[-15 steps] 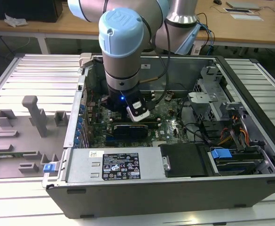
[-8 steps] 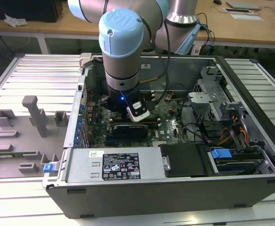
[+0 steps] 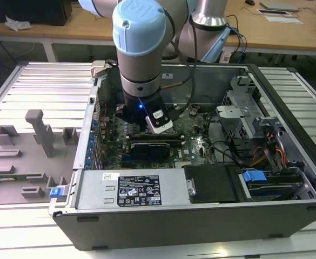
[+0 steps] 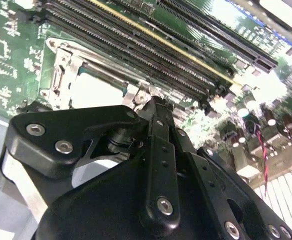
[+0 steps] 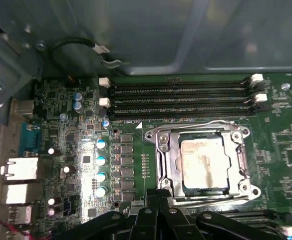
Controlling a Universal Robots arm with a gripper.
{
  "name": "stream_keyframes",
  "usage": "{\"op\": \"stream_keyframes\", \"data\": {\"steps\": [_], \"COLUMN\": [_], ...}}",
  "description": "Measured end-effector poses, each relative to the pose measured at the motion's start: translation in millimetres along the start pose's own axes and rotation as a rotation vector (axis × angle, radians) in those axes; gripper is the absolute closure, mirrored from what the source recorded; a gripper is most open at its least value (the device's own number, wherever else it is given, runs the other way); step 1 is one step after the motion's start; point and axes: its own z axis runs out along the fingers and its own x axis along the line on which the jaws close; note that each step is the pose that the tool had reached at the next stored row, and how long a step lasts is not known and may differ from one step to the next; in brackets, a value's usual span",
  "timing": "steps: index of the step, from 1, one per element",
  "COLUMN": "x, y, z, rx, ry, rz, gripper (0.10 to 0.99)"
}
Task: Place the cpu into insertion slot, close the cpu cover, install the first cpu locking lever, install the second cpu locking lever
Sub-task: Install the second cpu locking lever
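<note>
Picking up the gripper (image 4: 153, 105) first: drawn shut, fingertips pressed together with no gap showing. Nothing is pinched between them. Poised right at the edge of the slot (image 5: 205, 189), tips just beside the cover (image 5: 168, 160), as seen in both wrist views; can't tell whether touching or just clear.

Moving out to the cpu (image 5: 204, 162): seated flat in the slot, pale metal face up. Ringed by the cover, which lies down over the chip's edges with the middle cut-out showing the face. Spotting a thin lever (image 5: 205, 123) along the cover's side away from the gripper, and a second lever (image 5: 210, 201) along the side next to the fingertips. Can't say whether either is hooked.

Past the far lever, finding the long black memory slots (image 5: 180, 97) running parallel to the cover on the green board (image 5: 86, 125).

Pulling back to the exterior view: following the arm (image 3: 139, 48) straight down into the open case (image 3: 201, 216), toward the far left of the board. Noting a labelled silver box (image 3: 139, 190) along the near wall. Out on the ridged table (image 3: 49, 81), seeing grey fixtures (image 3: 39, 129) to the exterior view's left of the case.
</note>
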Motion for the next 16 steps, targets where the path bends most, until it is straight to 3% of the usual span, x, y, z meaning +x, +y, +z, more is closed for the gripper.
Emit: {"op": "stream_keyframes", "data": {"steps": [1,2,3,4,5,9,11,14,16], "x": [-0.1,-0.4,-1.0,-1.6,-2.2,-12.0,-24.9,-37.3,-40.5], "y": [1.2,2.5,2.9,3.1,3.1,3.5,3.9,4.8,16.5], "z": [-4.6,-9.2,-11.2,-11.7,-11.7,-11.4,-10.8,-10.2,-7.1], "rx": [0.002,0.014,0.045,0.066,0.072,0.072,0.072,0.072,0.076], "ry": [-0.0001,-0.0009,-0.0023,-0.0036,-0.0041,-0.0047,-0.0048,-0.0048,-0.0049], "rz": [0.0,0.0,0.001,0.002,0.002,0.006,0.006,0.006,0.006], "gripper": [0.98,0.98,0.98,0.98,0.98,0.98,0.98,0.98,0.98]}}
